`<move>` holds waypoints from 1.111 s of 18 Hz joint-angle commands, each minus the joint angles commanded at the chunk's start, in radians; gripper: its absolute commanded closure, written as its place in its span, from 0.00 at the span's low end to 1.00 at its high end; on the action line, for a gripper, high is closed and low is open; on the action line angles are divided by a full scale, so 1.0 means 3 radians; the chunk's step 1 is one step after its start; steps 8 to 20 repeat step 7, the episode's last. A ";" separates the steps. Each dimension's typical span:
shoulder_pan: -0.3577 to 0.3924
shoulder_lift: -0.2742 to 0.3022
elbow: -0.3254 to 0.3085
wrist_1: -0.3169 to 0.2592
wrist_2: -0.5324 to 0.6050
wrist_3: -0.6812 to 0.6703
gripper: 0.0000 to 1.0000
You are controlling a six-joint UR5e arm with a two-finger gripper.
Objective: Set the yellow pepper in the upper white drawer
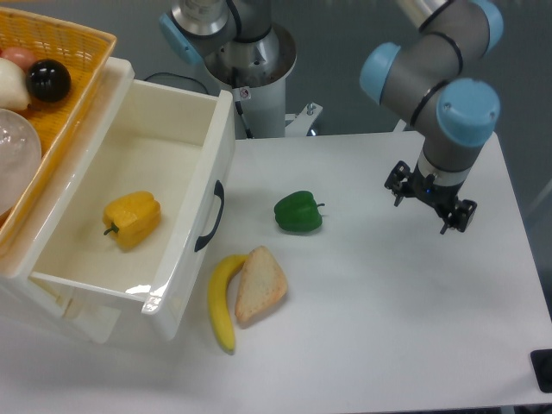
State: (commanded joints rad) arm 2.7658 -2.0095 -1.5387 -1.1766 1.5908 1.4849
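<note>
Pepper of yellow colour, the yellow pepper (132,218), is seen on the floor of the upper white drawer (185,246) (pulled out). The gripper (430,203) is held above the table (388,319) at the right, fingers spread and nothing grasped.

A single fixed camera looks steeply down from the front side of the table (405,328), opposite the arm's base (250,60) at the top edge. It sits at middle distance, taking in most of the white top, the open upper white drawer (172,285) at left and the tool (429,205) at right.
</note>
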 joint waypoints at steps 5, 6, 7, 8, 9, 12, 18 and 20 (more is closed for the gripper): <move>-0.0031 -0.0056 0.0077 0.0000 -0.0041 0.0051 0.00; -0.0031 -0.0062 0.0077 0.0000 -0.0051 0.0051 0.00; -0.0031 -0.0062 0.0077 0.0000 -0.0051 0.0051 0.00; -0.0031 -0.0062 0.0077 0.0000 -0.0051 0.0051 0.00; -0.0031 -0.0062 0.0077 0.0000 -0.0051 0.0051 0.00; -0.0031 -0.0062 0.0077 0.0000 -0.0051 0.0051 0.00; -0.0031 -0.0062 0.0077 0.0000 -0.0051 0.0051 0.00; -0.0031 -0.0062 0.0077 0.0000 -0.0051 0.0051 0.00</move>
